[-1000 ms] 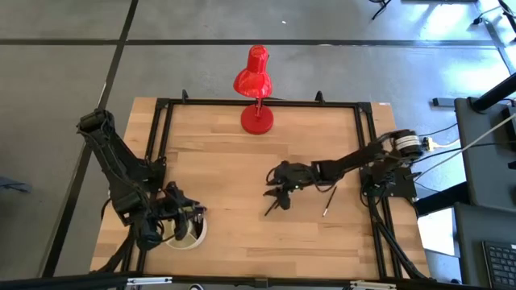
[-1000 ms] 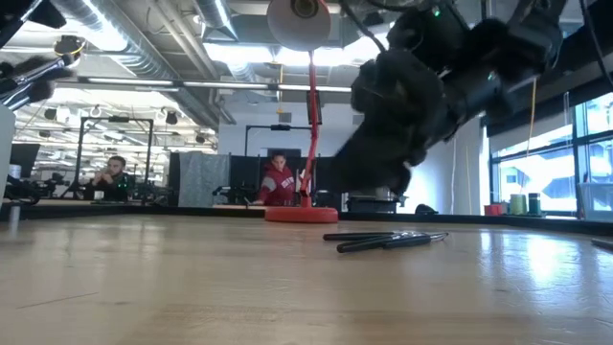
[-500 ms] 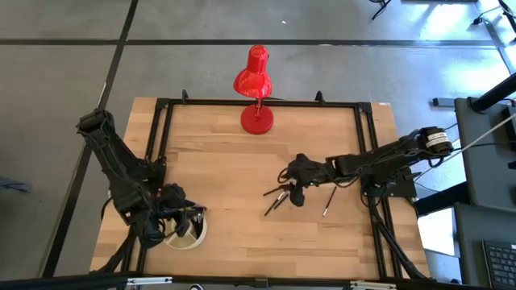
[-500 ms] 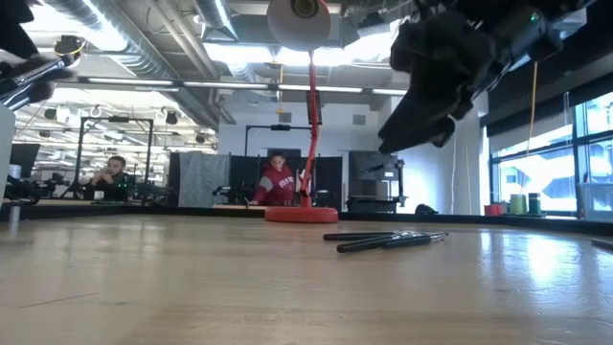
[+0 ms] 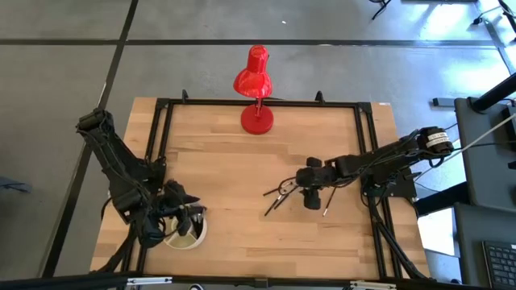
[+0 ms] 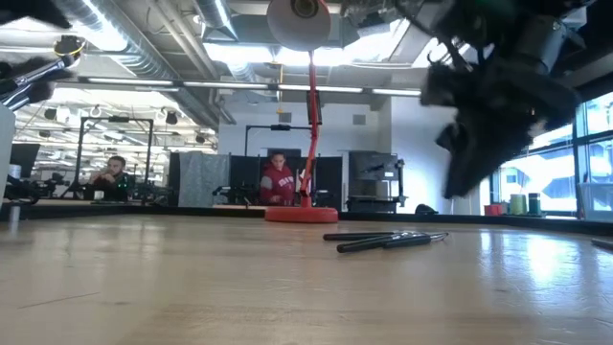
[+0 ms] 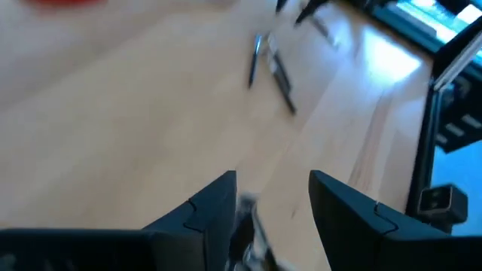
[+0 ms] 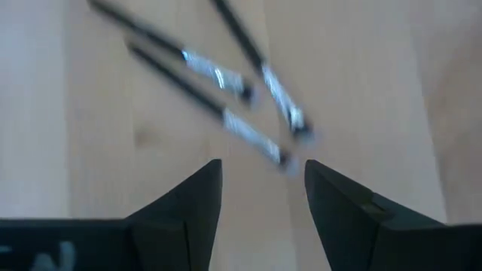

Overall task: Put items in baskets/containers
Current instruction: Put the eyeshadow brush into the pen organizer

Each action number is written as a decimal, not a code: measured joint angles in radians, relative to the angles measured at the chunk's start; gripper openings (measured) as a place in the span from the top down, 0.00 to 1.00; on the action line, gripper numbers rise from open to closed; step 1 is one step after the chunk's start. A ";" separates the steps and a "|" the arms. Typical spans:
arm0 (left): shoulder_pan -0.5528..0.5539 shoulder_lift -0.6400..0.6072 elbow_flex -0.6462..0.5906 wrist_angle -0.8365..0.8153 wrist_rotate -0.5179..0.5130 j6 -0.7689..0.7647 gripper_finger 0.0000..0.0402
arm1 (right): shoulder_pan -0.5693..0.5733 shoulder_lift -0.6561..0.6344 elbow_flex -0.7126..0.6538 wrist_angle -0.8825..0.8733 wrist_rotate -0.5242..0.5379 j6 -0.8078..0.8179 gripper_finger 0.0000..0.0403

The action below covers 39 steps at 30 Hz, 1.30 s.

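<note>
Hovered right gripper (image 5: 311,199) open-jawed beside brushes (image 5: 278,196) at centre frame, left gripper (image 5: 191,221) open over dish (image 5: 187,238) lower left.

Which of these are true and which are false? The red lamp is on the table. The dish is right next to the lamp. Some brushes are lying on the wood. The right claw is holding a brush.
1. The red lamp stands on the table. True.
2. The dish sits right beside the lamp. False: it is at the near left corner, far from the lamp at the far edge, with the left gripper over it.
3. Some brushes lie on the wood. True: a small bunch rests near the middle of the table.
4. The right gripper is holding a brush. False: its fingers stand apart with nothing between them, just beside the brushes.
</note>
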 joint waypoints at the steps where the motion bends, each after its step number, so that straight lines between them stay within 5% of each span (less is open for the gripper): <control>1: 0.003 0.000 0.008 -0.001 -0.027 0.026 0.59 | 0.000 0.000 0.000 -0.035 -0.013 0.015 0.53; 11: 0.104 0.017 0.023 0.070 -0.269 0.311 0.60 | 0.040 0.001 0.000 -0.347 -0.156 0.100 0.53; 19: 0.232 0.141 0.017 0.222 -0.201 0.548 0.63 | 0.191 0.001 0.000 -0.391 -0.225 -0.016 0.53; 27: 0.330 0.236 0.017 0.435 -0.143 0.823 0.63 | 0.308 0.008 0.000 -0.374 -0.039 -0.164 0.53; 33: 0.374 0.258 0.017 0.513 -0.050 0.899 0.63 | 0.321 0.053 0.000 -0.286 -0.089 -0.195 0.54; 39: 0.376 0.259 0.017 0.516 -0.016 0.906 0.63 | 0.332 0.120 0.003 -0.282 -0.113 -0.207 0.65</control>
